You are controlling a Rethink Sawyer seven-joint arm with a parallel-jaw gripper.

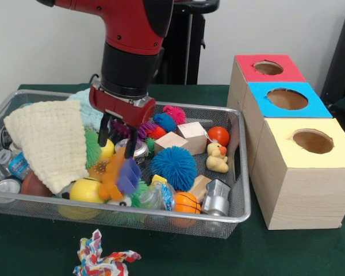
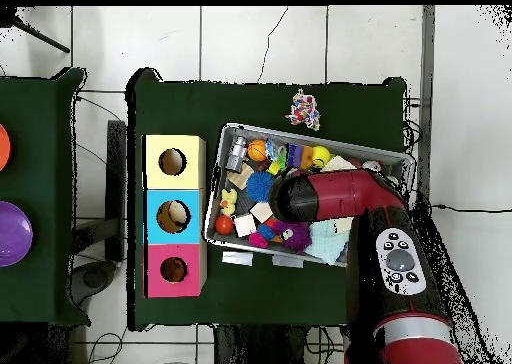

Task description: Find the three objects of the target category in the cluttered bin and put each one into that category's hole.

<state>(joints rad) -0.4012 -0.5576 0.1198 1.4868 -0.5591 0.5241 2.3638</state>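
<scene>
The wire mesh bin [image 1: 161, 214] sits on the green table, full of toys; in the overhead view its rim [image 2: 300, 137] shows left of the arm. My gripper [image 1: 116, 138] hangs open in the bin's left-middle, fingertips just above a yellow ball, an orange and purple toy [image 1: 119, 175] and a silver can [image 1: 139, 149]. It holds nothing. In the overhead view the arm hides it. The red-topped box's hole [image 1: 268, 68] is the farthest back of the three, at the bottom of the row in the overhead view [image 2: 174, 270].
In the bin: a cream knitted cloth [image 1: 52, 144], blue spiky ball [image 1: 173, 167], yellow duck [image 1: 217, 158], red ball [image 1: 218, 135], orange ball [image 1: 186, 202], wooden blocks [image 1: 181, 138]. Blue-topped [image 1: 287, 99] and yellow-topped [image 1: 313, 141] boxes stand beside it. A rope toy [image 1: 100, 261] lies on the table.
</scene>
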